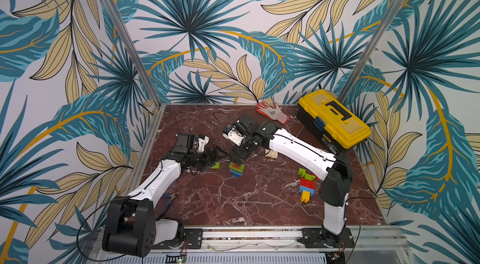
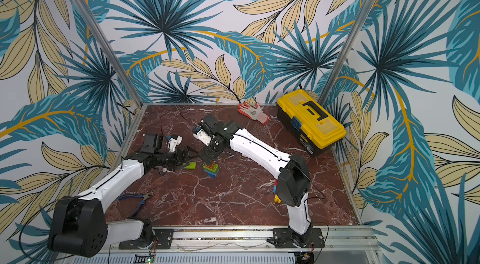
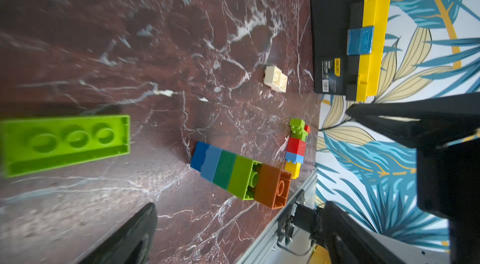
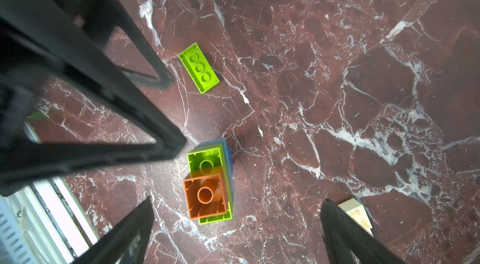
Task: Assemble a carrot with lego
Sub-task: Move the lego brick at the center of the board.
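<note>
Right gripper (image 4: 238,201): jaws spread wide, empty, hanging straight over the brick stack (image 3: 233,172). The stack stands on the table (image 4: 337,68) hollow sides up, an orange brick (image 4: 205,195) topmost over lime, green and two blues. The placing step looks finished; the next move calls for a clean lift away, then a fresh brick. Left gripper (image 4: 173,112): also wide and empty, just beside the stack, with a long green brick (image 4: 198,72) lying upturned near its tip. Further off: a cream brick (image 3: 275,79); a second joined cluster (image 1: 307,184), well apart from both grippers. Farthest: yellow toolbox (image 1: 333,120), lid shut, contents unseen.
</note>
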